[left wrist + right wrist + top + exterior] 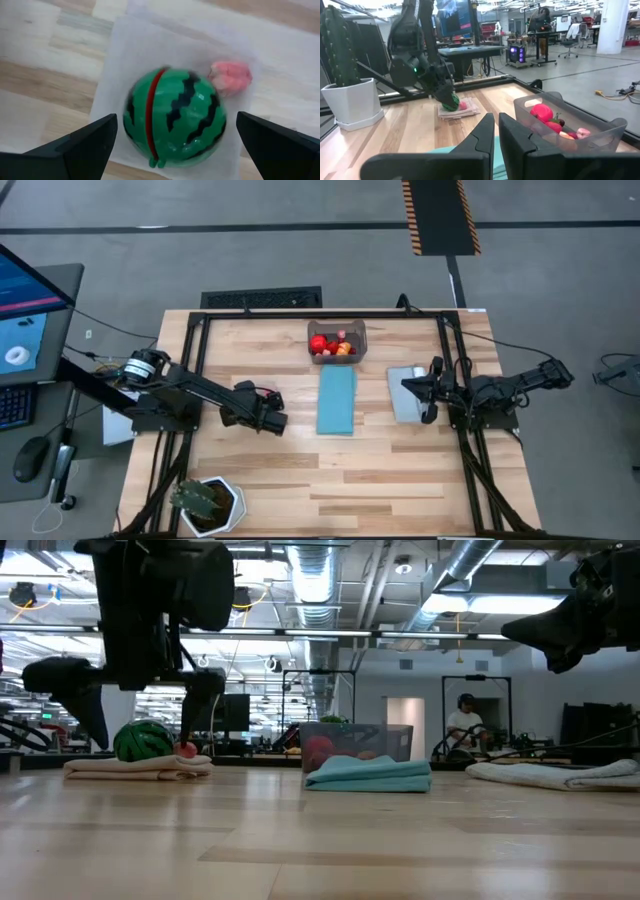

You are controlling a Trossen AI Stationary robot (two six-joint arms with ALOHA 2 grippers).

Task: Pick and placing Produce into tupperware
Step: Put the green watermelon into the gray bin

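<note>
The tupperware (360, 330) stands at the table's far middle and holds red, orange and pink produce (542, 112). A green striped toy watermelon (172, 117) and a small pink piece (230, 77) lie on a pale mat (140, 768) left of centre. My left gripper (176, 119) is open, pointing down over the watermelon, with one finger on either side of it and no touch that I can see. My right gripper (496, 120) is shut and hovers over a grey mat (405, 402) on the right.
A blue folded mat (337, 402) lies in the middle, just near of the tupperware. A spiky green plant in a white pot (207, 503) stands at the near left corner. Bare wood lies across the near half of the table. A person sits far behind the table (465, 720).
</note>
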